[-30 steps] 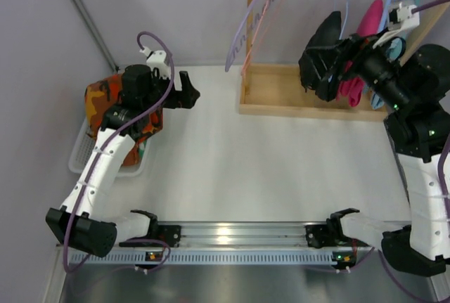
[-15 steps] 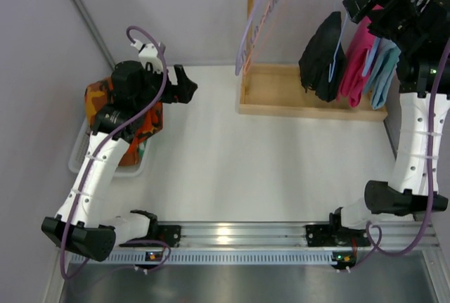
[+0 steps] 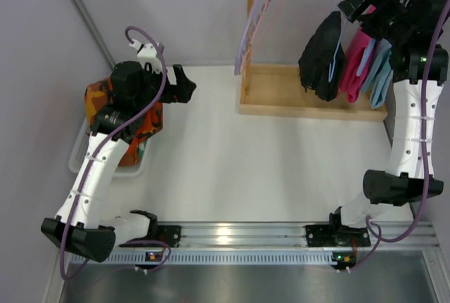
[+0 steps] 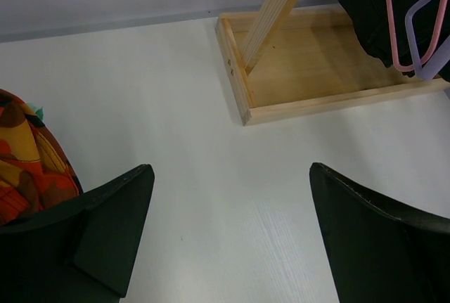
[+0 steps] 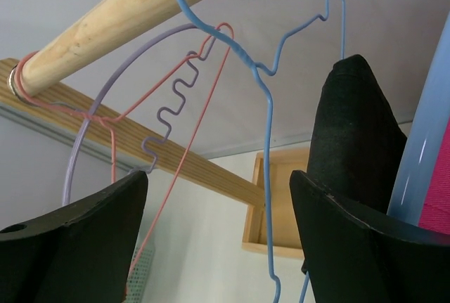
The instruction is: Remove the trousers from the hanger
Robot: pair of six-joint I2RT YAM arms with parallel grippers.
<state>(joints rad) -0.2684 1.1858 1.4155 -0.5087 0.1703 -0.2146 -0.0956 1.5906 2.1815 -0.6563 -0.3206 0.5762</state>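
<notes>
Find the folded black trousers (image 3: pixel 322 57) draped over the thin blue wire hanger (image 5: pixel 266 78), hooked on the round wooden rail (image 5: pixel 133 15) above the shallow wooden base tray (image 3: pixel 281 88), just beside a pink garment (image 3: pixel 355 64) and a pale blue one (image 3: pixel 380 78). Hung so, presumably, to leave the cloth free for sliding off. Note the right pincer (image 5: pixel 214 183) held high by the rail, released and gripping nothing, aimed between hanger hook and trousers, likely lined up for a grasp. Note the left pincer (image 4: pixel 228 176), likewise spread wide and empty. Poised over the white table (image 4: pixel 176 92) near the white mesh basket (image 3: pixel 81 155) of orange camouflage cloth (image 3: pixel 102 102), probably on standby to receive the trousers.
</notes>
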